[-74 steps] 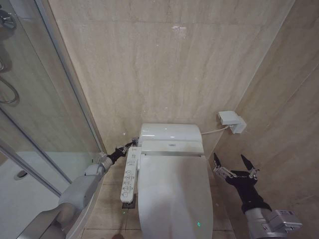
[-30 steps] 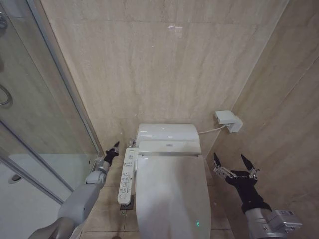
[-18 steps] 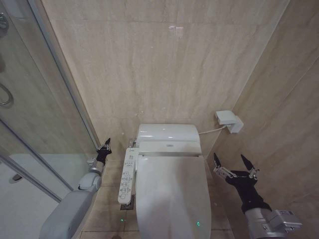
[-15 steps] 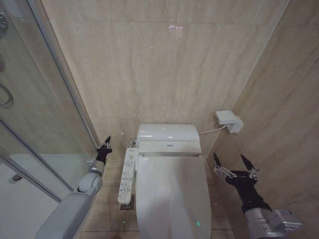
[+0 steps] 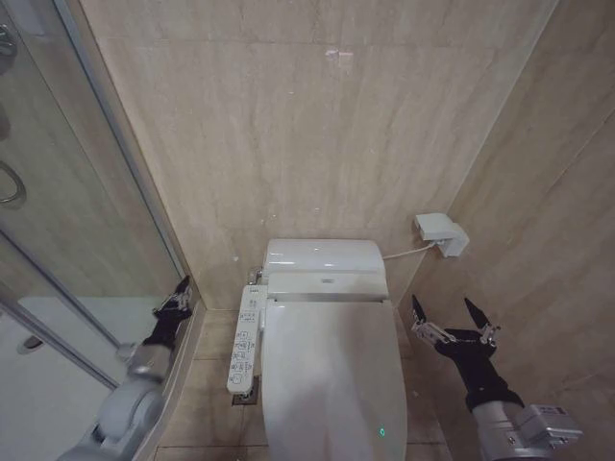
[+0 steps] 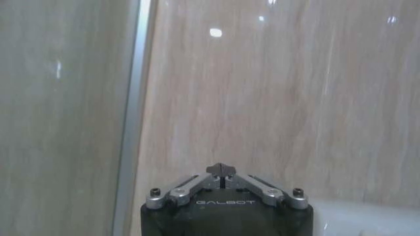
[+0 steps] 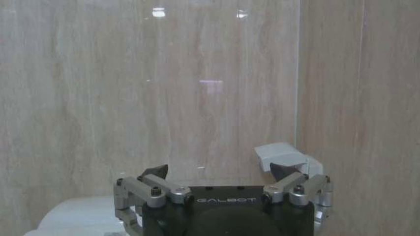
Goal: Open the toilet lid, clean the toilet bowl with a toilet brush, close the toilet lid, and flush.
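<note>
White plastic lid: the toilet lid (image 5: pixel 332 379) is seen lying flat and closed over the toilet bowl (image 5: pixel 272 423), which is hidden beneath it apart from its outer edge.
Button panel: a white control panel (image 5: pixel 246 339) is set along the bowl's left side, just beside the lid.
Left end effector: the left end effector (image 5: pixel 174 300) is held low beside the glass shower screen (image 5: pixel 67 240), apart from the panel; in the left wrist view (image 6: pixel 221 170) its fingers are seen clenched tip to tip, with nothing between them.
Right end effector: the right end effector (image 5: pixel 452 320) is held to the right of the toilet, clear of the lid, with its fingers (image 7: pixel 153 173) spread wide and released, empty.
Step judged in hand: with the lid down, flushing is judged to be what remains, or else the lid is yet to be lifted; which of the two cannot be told.
Flush done well: one panel button should be pressed squarely with the clenched fingertips, light force being applied so neighbouring buttons are not caught.
Lift done well: the lid's front rim should be taken from below and swung up slowly toward the tank (image 5: pixel 325 256).
Toilet brush: its place cannot be told.
</note>
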